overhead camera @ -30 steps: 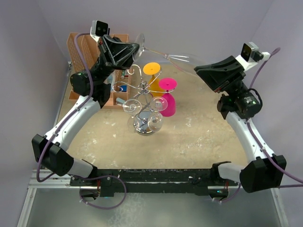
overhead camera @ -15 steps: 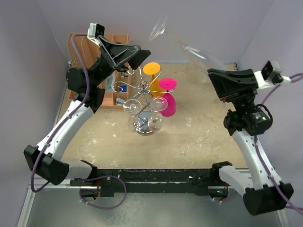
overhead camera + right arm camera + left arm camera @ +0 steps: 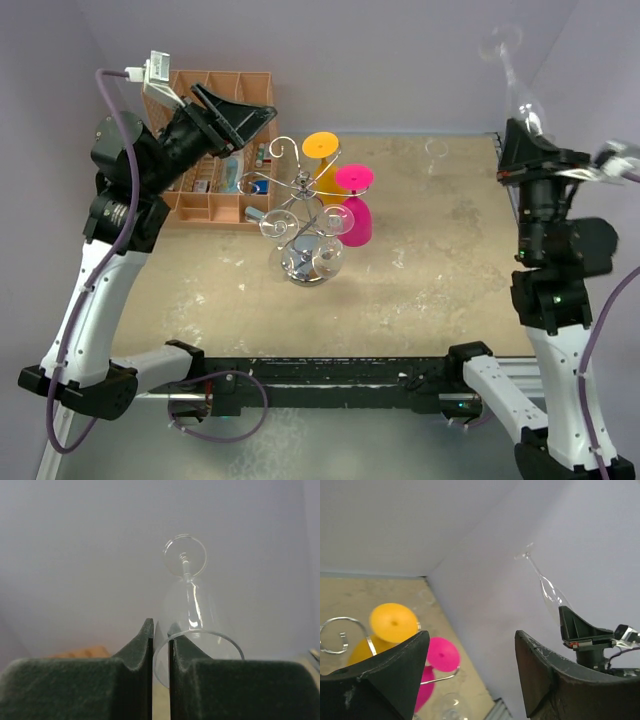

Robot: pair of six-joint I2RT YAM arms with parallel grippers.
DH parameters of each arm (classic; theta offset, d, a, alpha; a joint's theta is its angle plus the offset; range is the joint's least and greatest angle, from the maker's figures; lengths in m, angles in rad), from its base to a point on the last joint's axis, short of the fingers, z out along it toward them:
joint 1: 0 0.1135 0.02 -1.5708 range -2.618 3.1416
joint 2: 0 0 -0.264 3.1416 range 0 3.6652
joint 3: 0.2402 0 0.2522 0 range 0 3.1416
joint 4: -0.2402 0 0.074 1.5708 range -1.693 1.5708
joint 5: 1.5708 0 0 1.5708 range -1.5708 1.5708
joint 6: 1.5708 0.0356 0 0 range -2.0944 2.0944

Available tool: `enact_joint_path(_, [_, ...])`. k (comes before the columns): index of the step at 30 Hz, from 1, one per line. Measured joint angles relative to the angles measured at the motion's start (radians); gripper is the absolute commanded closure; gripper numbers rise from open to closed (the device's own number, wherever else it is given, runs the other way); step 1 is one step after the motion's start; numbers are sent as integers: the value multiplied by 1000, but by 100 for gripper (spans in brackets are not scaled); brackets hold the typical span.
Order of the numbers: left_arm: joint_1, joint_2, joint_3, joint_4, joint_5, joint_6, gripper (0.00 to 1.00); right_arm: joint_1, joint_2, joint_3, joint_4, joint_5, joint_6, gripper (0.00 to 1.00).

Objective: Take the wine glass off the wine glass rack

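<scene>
Beige table (image 3: 430,285): mottled and scuffed, with paler patches.
Walls (image 3: 400,60): plain pale lilac, closing the table in at the back and on both sides.
Rack (image 3: 300,200): silver wire curls on a stem, standing near the middle of the table, with clear glasses hanging from it low by the round base.
Glass (image 3: 516,95): off the rack, high in the air at the right edge, before the right wall, foot up and bowl down.
Right gripper (image 3: 160,645): pointing upward, fingers narrow, pinching the rim of the glass between them.
Left gripper (image 3: 470,636): raised over the organizer's right end, left of the rack, fingers wide apart and holding nothing.
Cups: one yellow (image 3: 322,150), one pink (image 3: 358,218), foot up, hanging from the rack's back and right arms.
Organizer (image 3: 200,78): orange, slotted, in the far-left corner against the wall, with small items in its slots.
</scene>
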Motion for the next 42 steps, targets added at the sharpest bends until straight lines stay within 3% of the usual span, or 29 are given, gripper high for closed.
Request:
enact_joint_path(8, [1, -2, 105, -306, -206, 267, 32, 0, 122, -34, -472, 109, -164, 100])
enact_joint_path(15, [1, 3, 108, -443, -339, 368, 32, 0, 416, 64, -712, 90, -169, 100])
enact_joint_path(23, [1, -3, 108, -544, -481, 430, 31, -12, 673, 204, -776, 70, -144, 100])
enact_joint_path(33, [1, -22, 108, -580, -544, 472, 30, -81, 752, 224, -804, 69, -120, 100])
enact_joint_path(37, [1, -24, 108, -579, -536, 481, 18, -106, 758, 224, -802, 69, -122, 100])
enact_joint_path(42, [1, -24, 108, -572, -510, 488, 14, -149, 843, 270, -809, 46, -138, 100])
